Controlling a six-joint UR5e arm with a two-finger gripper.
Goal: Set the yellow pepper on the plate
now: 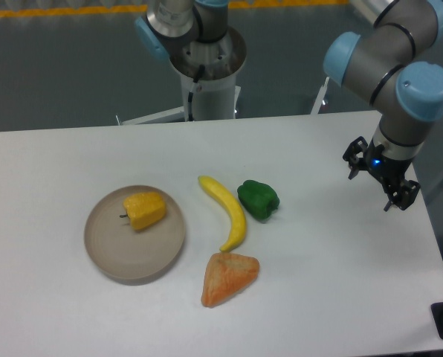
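Observation:
The yellow pepper (145, 210) lies on its side in the upper part of the round beige-grey plate (134, 245), its dark stem pointing left. The plate rests on the white table at the left. My gripper (377, 181) hangs far to the right, above the table near its right edge, well away from the plate. Its two dark fingers are spread apart with nothing between them.
A long curved banana (227, 209) lies right of the plate, with a green pepper (258, 199) beside it. An orange wedge-shaped food item (227, 277) sits below the banana. The arm's base (205, 71) stands behind the table's far edge.

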